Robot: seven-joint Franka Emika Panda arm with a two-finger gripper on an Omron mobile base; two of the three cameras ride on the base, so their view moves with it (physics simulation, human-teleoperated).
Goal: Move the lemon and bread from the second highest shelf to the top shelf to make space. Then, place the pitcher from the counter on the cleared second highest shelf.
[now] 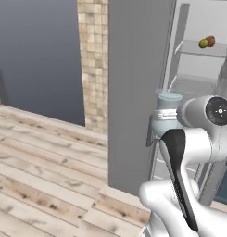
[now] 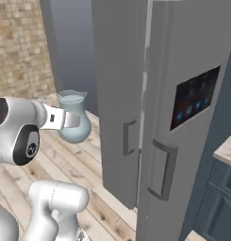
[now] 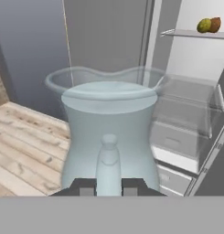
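One pitcher: the pale blue glass pitcher stands upright in the air, carried by the arm in front of the fridge; a pale fill shows through its wall, level just below the flared rim.
Claw: the claw sits at the base of the pitcher's handle, its dark tips on either side of it, clamped on the pitcher.
Top shelf: a lemon and a brown piece of bread lie touching each other on a high glass shelf inside the open fridge.
Lower shelves: beneath that shelf the hand view shows clear glass shelves and white drawers; nothing can be made out on them.
Left base view: the pitcher is half hidden behind the robot's wrist, with the lemon and bread up and to its right.
Right base view: here the pitcher is seen whole, held over the wooden floor; the fridge interior is hidden behind the grey doors.
Surroundings: a door panel with a dark display, a brick wall, and a bench corner at the right edge.
In the way: a grey fridge door stands between pitcher and wall in the left base view.
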